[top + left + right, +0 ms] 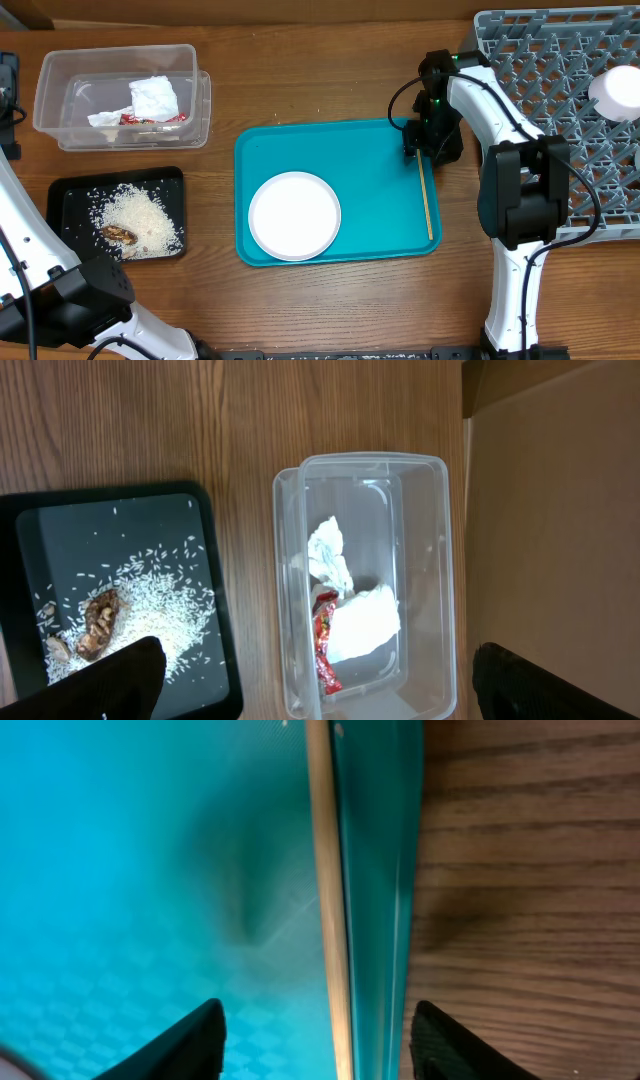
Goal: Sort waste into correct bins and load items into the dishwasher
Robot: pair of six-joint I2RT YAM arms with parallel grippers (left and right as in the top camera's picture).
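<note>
R gripper (428,143) is down at the far end of the chopstick (427,200), at the R rim of the teal tray (370,160). Wrist view: fingers (175,1045) spread fairly wide, one each side of the stick (318,870) – one over the tray floor, the other out over the wood table (530,870). Nothing held; neither finger looks to touch the stick. Stick lies straight along the inside of the tray's R wall, touching or just beside it. Can't tell if it's one stick or a pair.

White plate (294,215) sits flat on the tray, near-L part, well apart from the stick.

Dish rack (540,70) is at the far R corner w/ a white bowl (618,92) on it near the R edge.

L gripper (320,690) hangs above the bins, fingers wide apart – holding nothing. Under it:
- clear tub (430,560), far L of the table: crumpled napkin (365,625) and red wrapper (325,645) inside, touching each other.
- black tray (60,520), just beside the tub on its near side: rice (160,595) in a loose heap, brown scrap (98,620) at the heap's edge.
</note>
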